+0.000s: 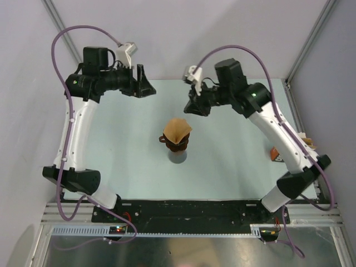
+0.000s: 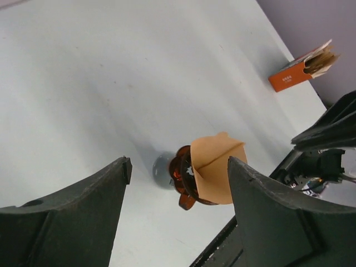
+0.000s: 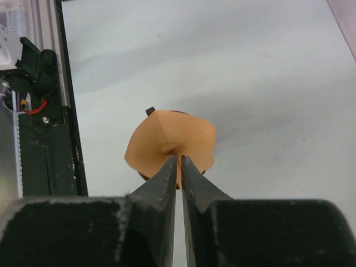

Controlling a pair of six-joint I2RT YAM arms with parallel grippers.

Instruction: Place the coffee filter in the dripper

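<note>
The tan-brown coffee filter [image 1: 178,129] sits opened as a cone in the dark reddish dripper [image 1: 173,143] at the table's middle. Its edges stand above the rim. In the left wrist view the coffee filter [image 2: 214,169] leans out of the dripper [image 2: 182,169], whose small handle points down. My left gripper [image 1: 146,83] hangs open at the back left, well away from it; its fingers [image 2: 83,206] frame the dripper from afar. My right gripper [image 1: 194,105] hovers behind and above the filter [image 3: 169,139]. Its jaws are shut with only a thin slit and hold nothing.
The dripper stands on a grey glass beaker [image 1: 178,157]. An orange-brown printed bag [image 1: 275,154] lies at the right table edge beside the right arm, seen also as a bag [image 2: 295,75] in the left wrist view. A black rail [image 3: 50,150] runs along the near edge.
</note>
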